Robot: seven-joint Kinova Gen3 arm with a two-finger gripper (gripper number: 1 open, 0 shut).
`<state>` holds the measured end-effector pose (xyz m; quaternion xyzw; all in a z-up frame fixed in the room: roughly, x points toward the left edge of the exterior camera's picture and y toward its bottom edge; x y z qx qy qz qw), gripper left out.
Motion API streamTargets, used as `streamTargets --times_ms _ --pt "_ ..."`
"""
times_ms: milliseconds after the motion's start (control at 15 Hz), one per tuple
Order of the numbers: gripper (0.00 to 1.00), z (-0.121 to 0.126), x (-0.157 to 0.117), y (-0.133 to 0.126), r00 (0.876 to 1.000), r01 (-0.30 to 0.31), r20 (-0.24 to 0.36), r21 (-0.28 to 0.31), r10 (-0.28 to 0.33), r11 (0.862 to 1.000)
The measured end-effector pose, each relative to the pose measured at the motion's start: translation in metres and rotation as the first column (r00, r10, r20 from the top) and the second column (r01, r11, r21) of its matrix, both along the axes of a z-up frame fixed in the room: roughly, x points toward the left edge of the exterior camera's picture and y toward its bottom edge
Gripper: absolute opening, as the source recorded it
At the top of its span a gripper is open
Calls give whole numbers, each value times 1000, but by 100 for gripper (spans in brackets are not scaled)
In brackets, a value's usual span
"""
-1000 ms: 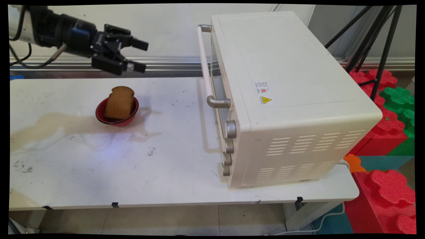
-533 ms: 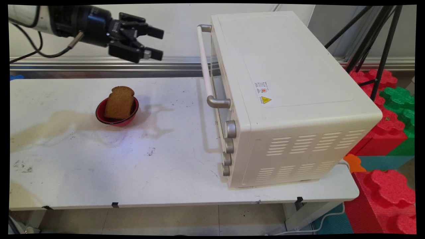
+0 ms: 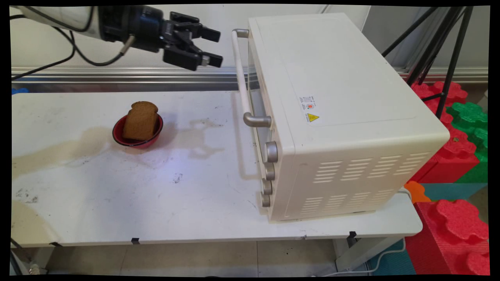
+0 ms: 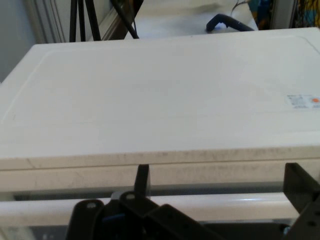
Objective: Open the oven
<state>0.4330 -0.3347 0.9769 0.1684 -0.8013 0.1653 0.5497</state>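
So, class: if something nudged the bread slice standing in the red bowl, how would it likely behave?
The bread slice stands on edge, leaning on the rim of the red bowl, so a nudge would probably tip it flat or out. It looks porous, so likely light and crumbly under a squeeze. The small bowl might slide along the white table too.

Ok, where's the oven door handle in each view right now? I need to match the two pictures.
Main view: the oven door handle runs down the oven's left front edge, just right of the open gripper.
Hand view: the handle is the pale bar across the bottom, below the oven's flat top, between the gripper fingers.
Shared landmark: the orange-dotted sticker on the oven top.
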Motion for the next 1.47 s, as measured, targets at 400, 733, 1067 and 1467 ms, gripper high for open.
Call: streamTargets --times_ms 400,733,1067,1467 --pt "100 -8 -21 -18 1000 -5 17 -4 5 1000" --pt "100 -13 -34 -29 1000 -6 22 -3 6 1000" --pt "0 -16 -40 -33 1000 -2 29 -6 2 1000" --pt "0 -24 -46 -38 999 4 49 2 -4 1000"
